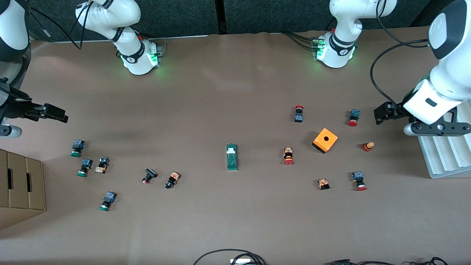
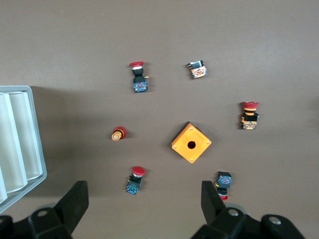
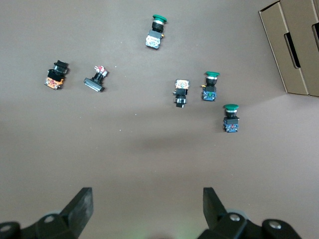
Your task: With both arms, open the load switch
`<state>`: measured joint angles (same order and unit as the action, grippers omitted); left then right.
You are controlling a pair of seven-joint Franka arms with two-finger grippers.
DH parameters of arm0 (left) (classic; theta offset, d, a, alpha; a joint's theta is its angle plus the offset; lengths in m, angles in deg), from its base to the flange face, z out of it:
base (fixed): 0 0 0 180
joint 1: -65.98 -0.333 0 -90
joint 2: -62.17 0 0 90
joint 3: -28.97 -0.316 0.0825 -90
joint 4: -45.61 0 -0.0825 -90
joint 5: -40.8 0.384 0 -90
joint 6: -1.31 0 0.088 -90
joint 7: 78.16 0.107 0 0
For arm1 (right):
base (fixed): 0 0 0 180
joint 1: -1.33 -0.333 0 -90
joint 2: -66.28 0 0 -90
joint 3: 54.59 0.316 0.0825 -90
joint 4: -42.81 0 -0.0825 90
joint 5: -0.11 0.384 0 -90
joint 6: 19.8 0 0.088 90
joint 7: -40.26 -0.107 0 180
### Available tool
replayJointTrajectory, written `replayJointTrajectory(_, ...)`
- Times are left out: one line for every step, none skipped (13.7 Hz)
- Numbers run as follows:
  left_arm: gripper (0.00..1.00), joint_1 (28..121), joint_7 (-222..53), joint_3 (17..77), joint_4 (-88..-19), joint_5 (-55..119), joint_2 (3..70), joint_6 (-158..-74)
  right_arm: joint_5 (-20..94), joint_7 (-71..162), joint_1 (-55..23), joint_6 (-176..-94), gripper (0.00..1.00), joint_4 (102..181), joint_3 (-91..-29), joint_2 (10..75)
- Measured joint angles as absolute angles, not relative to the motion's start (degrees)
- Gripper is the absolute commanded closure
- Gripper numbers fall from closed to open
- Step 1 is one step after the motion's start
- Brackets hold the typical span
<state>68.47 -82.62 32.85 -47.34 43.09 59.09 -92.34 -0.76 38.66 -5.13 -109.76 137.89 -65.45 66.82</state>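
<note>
Counting one load switch, dark green with a white block at the end toward the bases, lying flat mid-table between the two clusters of parts. One orange cube with a hole on top, toward the left arm's end. Red-capped push buttons: four with bodies plus one small red-and-yellow cap piece on its own, all around the cube. Green-capped push buttons: three toward the right arm's end, plus several small dark parts without a clear cap colour. One cardboard box at the right arm's end, cut off by the frame edge; one white ridged tray at the left arm's end, also cut off. Left gripper up over the table's edge beside the tray, fingers spread wide, nothing between them, well apart from the switch. Right gripper up over bare table above the green buttons, fingers likewise spread and empty, also well apart from the switch. Switch missing from both wrist views; only fingertips and parts below showing there. Cap colours on the small dark parts hard to make out. Cables at the near edge partly cut off.
</note>
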Motion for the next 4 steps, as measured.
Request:
replayJointTrajectory(0.00,68.45,-82.60,32.39,-47.60,43.07,59.15,-92.37,-0.76,38.66,-5.13,-109.76,0.00,137.89,-65.45,66.82)
replayJointTrajectory(0.00,68.35,-82.60,32.14,-47.81,43.06,59.18,-92.41,-0.76,38.66,-5.13,-109.76,0.00,137.89,-65.45,66.82)
replayJointTrajectory(0.00,67.91,-82.60,32.09,-48.00,43.06,59.22,-92.46,-0.76,38.66,-5.13,-109.76,0.00,137.88,-65.46,66.81)
replayJointTrajectory(0.00,67.42,-82.59,32.07,-48.14,43.02,59.27,-92.49,-0.76,38.66,-5.13,-109.76,0.00,137.88,-65.45,66.81)
